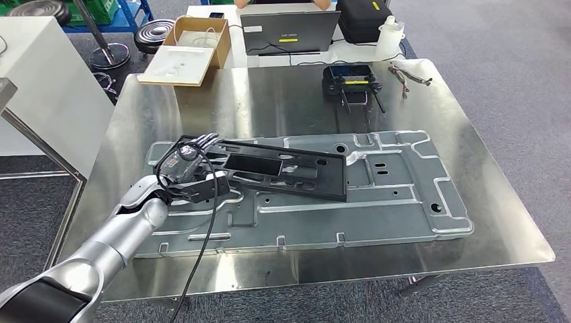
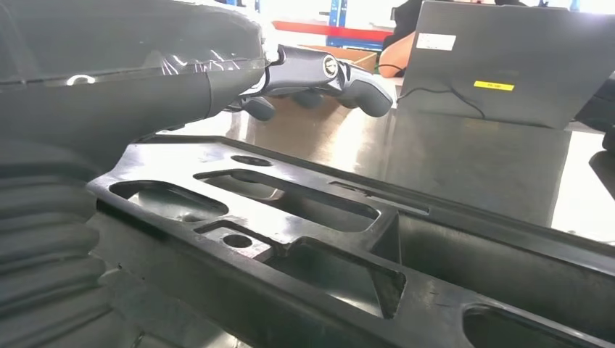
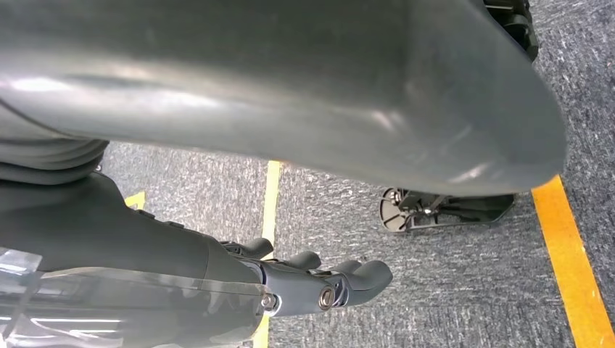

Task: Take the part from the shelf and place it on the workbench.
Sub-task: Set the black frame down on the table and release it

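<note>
Already the black frame part (image 1: 283, 168) lies flat on the large grey stamped panel (image 1: 404, 202) on the metal workbench (image 1: 269, 94), so the placing looks nearly finished, and what seems left is for the arm to let go and pull clear. At the part's near left end sits the left hand (image 1: 192, 171), its fingers stretched out over the edge; whether the thumb below pinches the frame I cannot tell. Hanging over the carpet, the right hand (image 3: 319, 283) holds nothing, its fingers loosely curled.
</note>
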